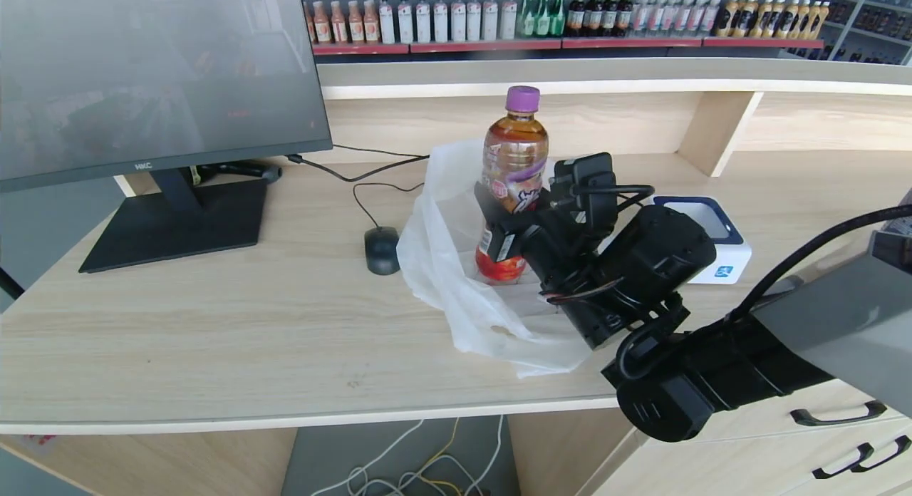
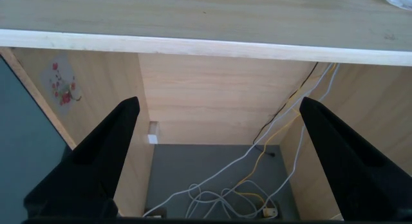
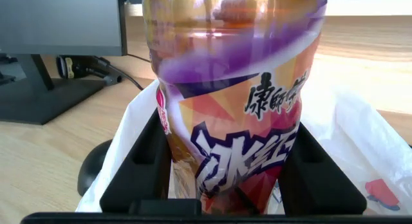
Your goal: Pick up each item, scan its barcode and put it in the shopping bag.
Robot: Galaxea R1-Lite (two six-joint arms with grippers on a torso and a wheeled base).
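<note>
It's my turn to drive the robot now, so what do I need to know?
Right gripper: shut on the bottle, held upright at the open bag on the counter.
Left gripper: open, holding nothing, low in front of the counter.
Scanner: beside the bag, on the robot's right.
Done: bottle picked up. I cannot tell if it was scanned.
Left: release the bottle into the bag.

large white characters on the bottle (image 3: 257, 140) label; seemingly a small logo on the monitor (image 1: 142, 90).
</note>
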